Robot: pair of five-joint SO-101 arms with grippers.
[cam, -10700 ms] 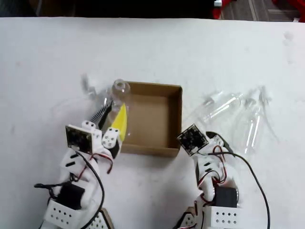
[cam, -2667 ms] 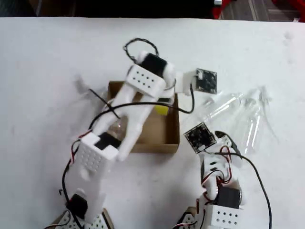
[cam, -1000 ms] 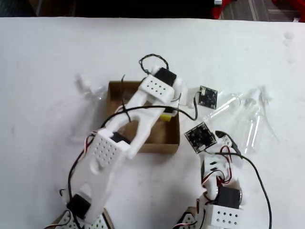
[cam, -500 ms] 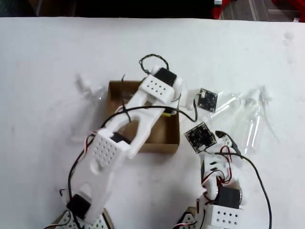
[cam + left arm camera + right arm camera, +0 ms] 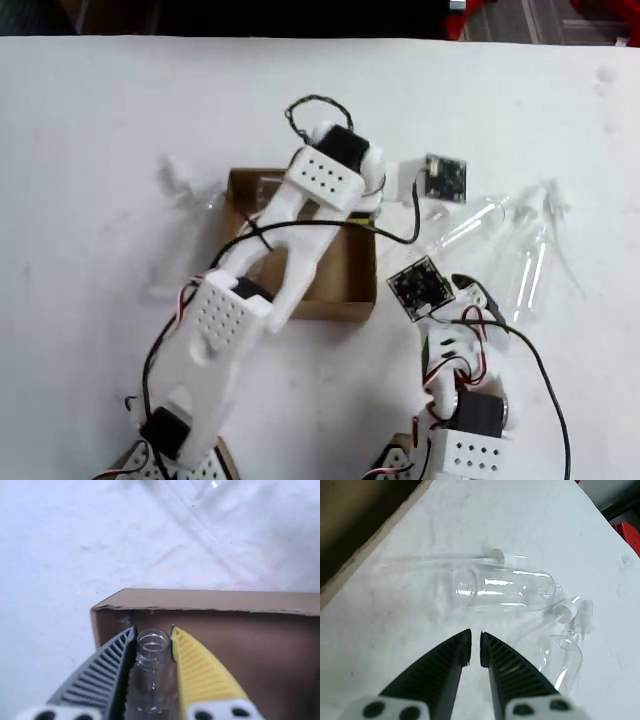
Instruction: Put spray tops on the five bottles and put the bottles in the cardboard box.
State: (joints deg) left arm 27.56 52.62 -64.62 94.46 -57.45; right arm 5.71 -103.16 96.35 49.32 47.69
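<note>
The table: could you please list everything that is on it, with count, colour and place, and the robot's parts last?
cardboard box: one, brown, mid-table, under the left arm.
held bottle: one, clear, no spray top, inside the box near a corner.
loose bottles: at least two, clear, lying right of the box.
spray tops: count unclear, clear, beside the loose bottles.
table: one, white.
left gripper: grey and yellow, shut on the held bottle.
right gripper: black, jaws close together, empty, near the loose bottles.
</note>
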